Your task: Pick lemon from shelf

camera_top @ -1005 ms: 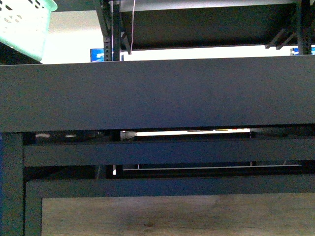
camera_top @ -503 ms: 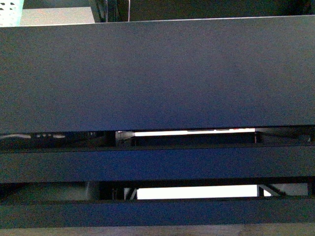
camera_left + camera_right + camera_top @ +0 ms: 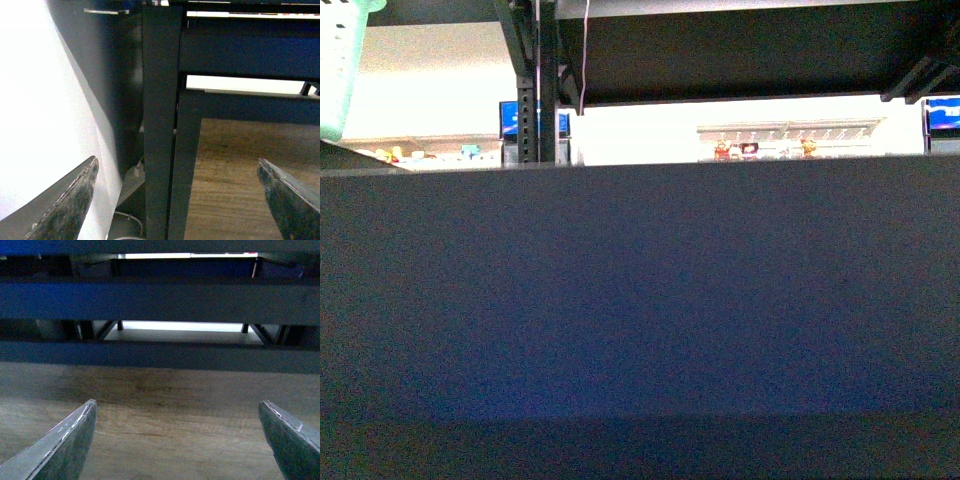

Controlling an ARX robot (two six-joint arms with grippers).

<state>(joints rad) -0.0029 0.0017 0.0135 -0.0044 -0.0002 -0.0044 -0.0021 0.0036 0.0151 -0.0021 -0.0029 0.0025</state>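
Observation:
The lemon is out of view in every frame. The black metal shelf (image 3: 640, 300) fills the front view as a wide dark tray edge, with a black upright (image 3: 535, 80) above it. In the left wrist view my left gripper (image 3: 177, 165) is open and empty, in front of a black shelf leg (image 3: 160, 125). In the right wrist view my right gripper (image 3: 177, 407) is open and empty, low over the wooden floor (image 3: 165, 430), facing the shelf's lower rails (image 3: 160, 300).
A mint-green basket (image 3: 338, 60) hangs at the upper left of the front view. Distant white shelves with small items (image 3: 785, 140) show behind the stand. A bright white panel (image 3: 45, 100) and a cable (image 3: 127, 217) lie next to the shelf leg.
The front view has shifted: the wide dark tray edge now sits lower and fills the bottom of the frame, and the bright background and green basket show above it again.

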